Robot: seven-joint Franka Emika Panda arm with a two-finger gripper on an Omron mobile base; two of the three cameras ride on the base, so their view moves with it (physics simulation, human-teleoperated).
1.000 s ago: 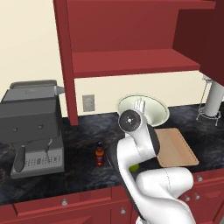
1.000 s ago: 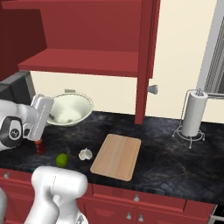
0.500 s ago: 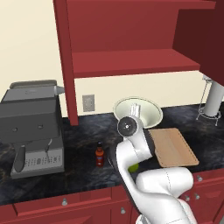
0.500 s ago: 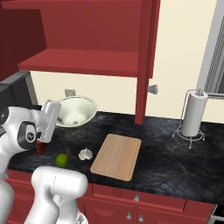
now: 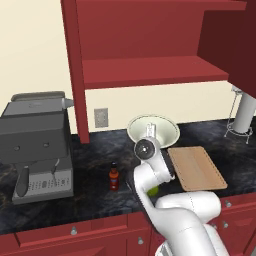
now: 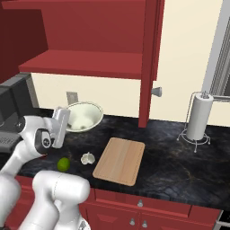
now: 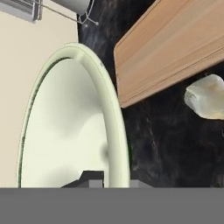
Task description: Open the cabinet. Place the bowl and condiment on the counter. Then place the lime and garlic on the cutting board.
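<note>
Pincer (image 6: 62, 117): jaws drawn shut on the near rim of the bowl (image 6: 81, 116), which is held tipped above the counter (image 6: 179, 157) below the open cabinet (image 6: 90, 40).

Sauce bottle (image 5: 114, 177): already down.

Lime (image 6: 63, 164), garlic (image 6: 88, 158): beside the cutting board (image 6: 120, 160).

Judged step: carrying the bowl; next, the lime.

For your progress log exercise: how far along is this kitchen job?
Done: the cabinet stands open and the condiment is on the counter. In hand: the tool, shut on the bowl rim. Left: the lime and garlic lie beside the cutting board.
</note>
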